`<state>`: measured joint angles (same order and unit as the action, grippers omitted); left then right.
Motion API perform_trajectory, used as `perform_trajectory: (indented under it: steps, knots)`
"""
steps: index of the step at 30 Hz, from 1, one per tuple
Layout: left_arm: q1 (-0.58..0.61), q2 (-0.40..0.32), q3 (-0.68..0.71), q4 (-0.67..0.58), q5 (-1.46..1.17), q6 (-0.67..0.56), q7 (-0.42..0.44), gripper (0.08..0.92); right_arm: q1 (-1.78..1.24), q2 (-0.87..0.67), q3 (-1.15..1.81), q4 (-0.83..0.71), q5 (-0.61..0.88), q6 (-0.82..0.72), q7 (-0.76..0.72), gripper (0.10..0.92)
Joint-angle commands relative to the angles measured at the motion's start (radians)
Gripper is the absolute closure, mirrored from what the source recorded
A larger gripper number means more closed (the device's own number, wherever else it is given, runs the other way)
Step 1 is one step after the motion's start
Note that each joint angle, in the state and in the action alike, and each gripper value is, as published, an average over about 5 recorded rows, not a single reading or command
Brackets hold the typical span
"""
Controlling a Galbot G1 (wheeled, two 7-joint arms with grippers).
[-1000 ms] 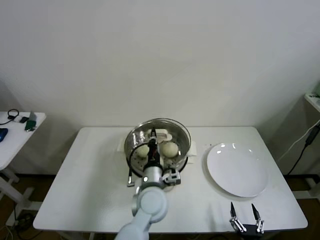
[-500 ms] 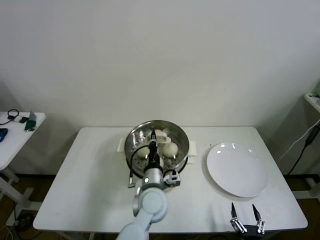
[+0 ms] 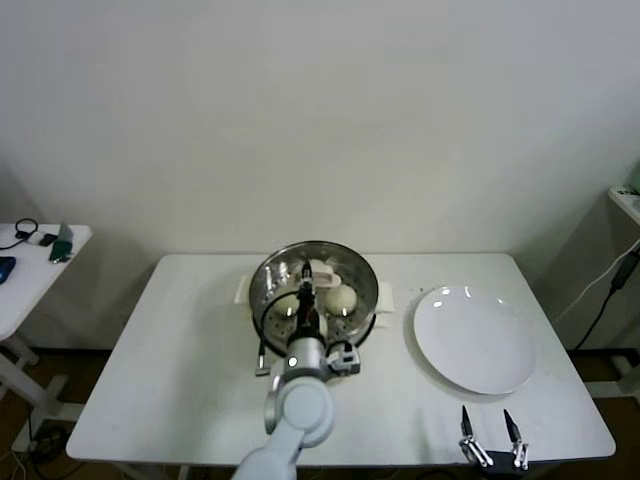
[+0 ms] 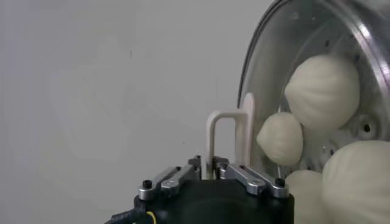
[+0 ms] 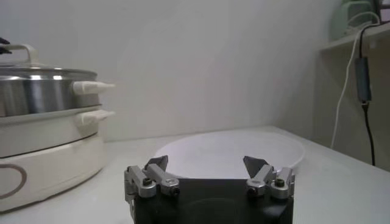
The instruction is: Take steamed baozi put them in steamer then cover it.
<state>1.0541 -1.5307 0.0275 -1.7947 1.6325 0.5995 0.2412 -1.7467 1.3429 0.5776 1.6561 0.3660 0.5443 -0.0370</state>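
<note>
White table (image 3: 180, 370): left claw (image 4: 210, 171) clamps cover (image 3: 316, 283) handle flat atop steamer (image 5: 42, 131); right claw (image 5: 207, 167) open.

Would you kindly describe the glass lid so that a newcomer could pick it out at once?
On the white table, find the steel steamer left of the empty white plate. The glass lid sits on top of it, with baozi visible through the glass. Its upright cream handle, gripped by the left claw, sets it apart.
</note>
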Motion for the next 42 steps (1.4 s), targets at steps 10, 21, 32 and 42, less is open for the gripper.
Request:
perform_trajectory:
  steps: [10, 21, 32, 42]
  knots:
    - [0.049, 0.246, 0.051, -0.3, -0.494, 0.088, 0.002, 0.459, 0.003, -0.005, -0.003, 0.039, -0.004, -0.043, 0.055, 0.203]
    - [0.324, 0.412, -0.267, -0.416, -1.13, -0.211, -0.34, 0.187, 0.06, 0.0, 0.002, 0.09, -0.083, -0.166, 0.089, 0.203]
    - [0.572, 0.305, -0.728, -0.21, -1.804, -0.743, -0.289, 0.177, 0.091, -0.014, -0.006, 0.076, -0.146, -0.21, 0.076, 0.203]
    - [0.647, 0.268, -0.621, -0.039, -1.883, -1.006, -0.309, 0.177, 0.093, -0.028, 0.0, 0.071, -0.147, -0.23, 0.063, 0.203]
